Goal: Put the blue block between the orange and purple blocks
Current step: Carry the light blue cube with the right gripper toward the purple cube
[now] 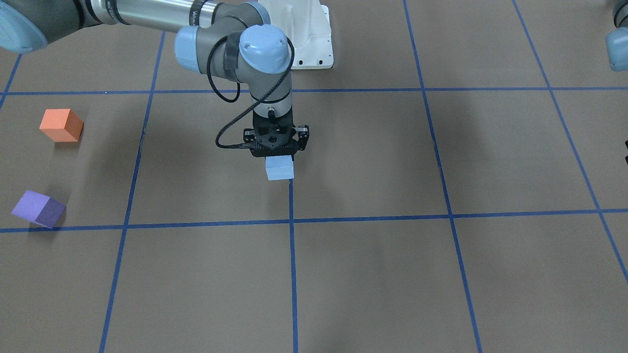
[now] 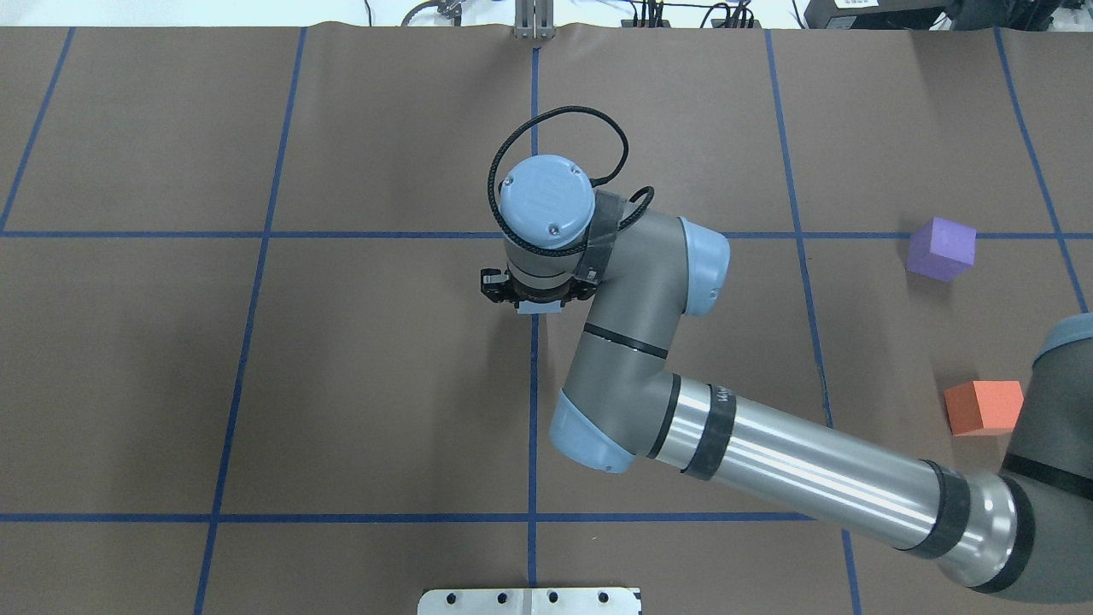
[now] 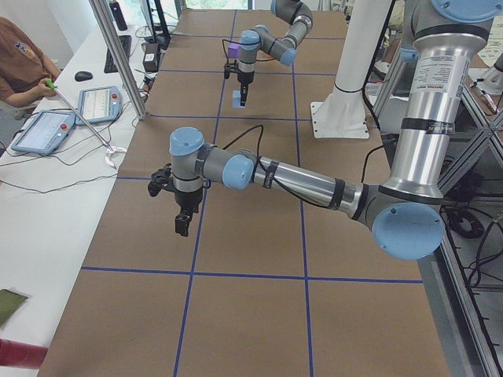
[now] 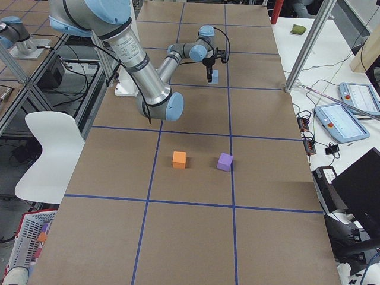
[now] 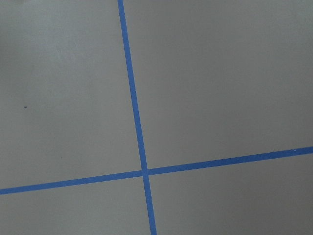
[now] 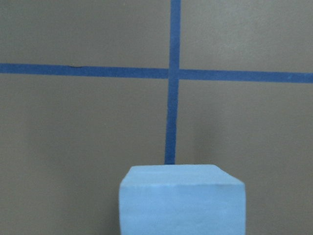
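The light blue block (image 1: 280, 170) is held in the air above the table's middle. My right gripper (image 1: 278, 158) points straight down on it, jaws closed on its sides, with the fingertips hidden under the wrist. The block fills the bottom of the right wrist view (image 6: 182, 200). The orange block (image 1: 61, 125) and the purple block (image 1: 38, 209) stand apart, far toward my right side. They also show in the overhead view, orange block (image 2: 984, 407) and purple block (image 2: 941, 248). My left gripper (image 3: 181, 224) hangs above bare table; it is open.
Blue tape lines (image 1: 291, 255) divide the brown table into squares. The white robot base plate (image 1: 314, 44) is at the robot's edge. A side bench with tablets (image 3: 47, 129) and an operator (image 3: 20, 67) runs along the far side.
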### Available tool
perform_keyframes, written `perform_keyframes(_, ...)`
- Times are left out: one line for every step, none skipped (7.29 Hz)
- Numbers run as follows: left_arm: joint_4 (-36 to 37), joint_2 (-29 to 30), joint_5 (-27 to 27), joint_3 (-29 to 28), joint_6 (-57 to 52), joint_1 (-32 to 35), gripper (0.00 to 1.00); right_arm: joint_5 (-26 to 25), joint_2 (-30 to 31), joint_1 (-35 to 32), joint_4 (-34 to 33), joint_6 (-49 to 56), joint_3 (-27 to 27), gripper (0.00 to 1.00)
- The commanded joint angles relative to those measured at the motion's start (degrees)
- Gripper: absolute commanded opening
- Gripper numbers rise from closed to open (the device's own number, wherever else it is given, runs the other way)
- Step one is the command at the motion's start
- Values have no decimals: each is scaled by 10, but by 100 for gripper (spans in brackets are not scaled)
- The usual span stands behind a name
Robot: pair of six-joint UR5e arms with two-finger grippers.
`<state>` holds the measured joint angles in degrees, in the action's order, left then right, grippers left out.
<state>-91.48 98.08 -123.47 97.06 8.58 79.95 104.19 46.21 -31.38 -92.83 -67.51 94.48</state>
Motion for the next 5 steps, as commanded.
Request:
perform_keyframes(1, -3, -40, 0, -12, 6, 100, 12, 124, -67, -52, 11, 188, 0)
perform_keyframes(1, -7, -63, 0, -12, 15, 100, 51, 177, -116, -51, 64, 233, 0)
perform_keyframes(-1, -11, -80, 1, -16, 34, 100, 81, 234, -152, -48, 126, 266, 0)
perform_keyframes(-17, -33, -77, 3, -49, 36, 100, 91, 291, -186, -43, 191, 281, 0)
perform_keyframes(-29, -42, -76, 1, -49, 36, 100, 102, 332, -212, -42, 247, 280, 0)
